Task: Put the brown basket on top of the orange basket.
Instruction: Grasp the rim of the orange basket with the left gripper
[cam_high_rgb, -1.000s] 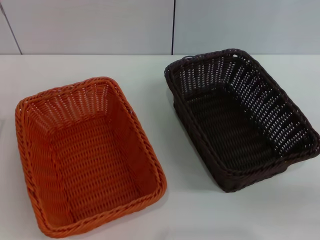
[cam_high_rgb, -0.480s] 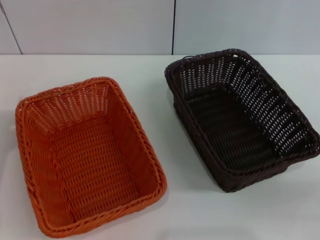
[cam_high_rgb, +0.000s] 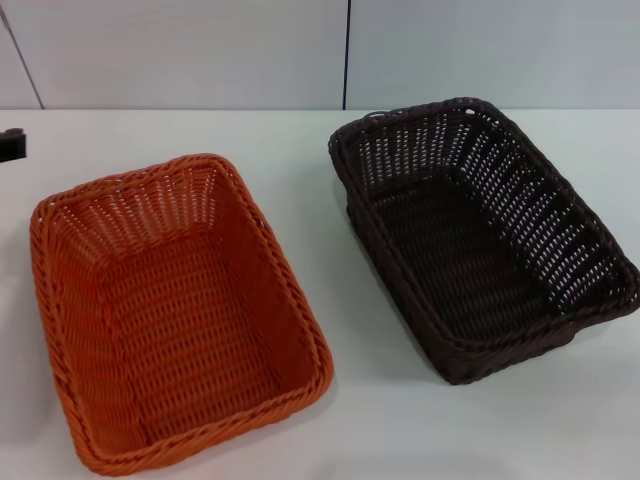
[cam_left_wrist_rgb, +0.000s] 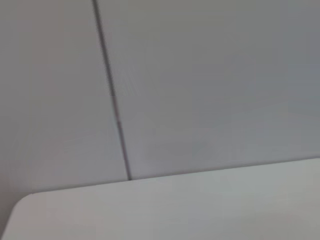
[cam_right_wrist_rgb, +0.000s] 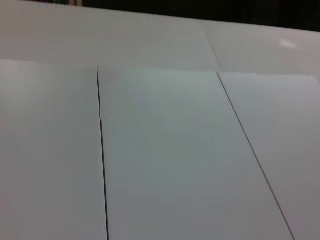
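2 woven baskets are seen side by side and well apart on a white table (cam_high_rgb: 330, 420), with nothing yet stacked. The orange basket (cam_high_rgb: 175, 310) lies on the robot's left, the brown basket (cam_high_rgb: 480, 240) on its right and slightly farther back toward the panelled wall (cam_high_rgb: 200, 50); both are upright, open side up, and bare inside. The brown basket's long axis is angled from the far left toward the near right, roughly parallel to that of the orange basket. A small dark part, taken to be the left gripper (cam_high_rgb: 10, 143), is caught at the left edge of the head view, beyond the orange basket's far corner and a long way from the brown one; whether its jaws are released or clenched cannot be told. The right gripper is not seen in any view, and both wrist cameras are filled by wall panels and table edge alone. The brown basket is judged to lie on the right arm's side, so a lift and a carry leftward over the orange basket is expected.
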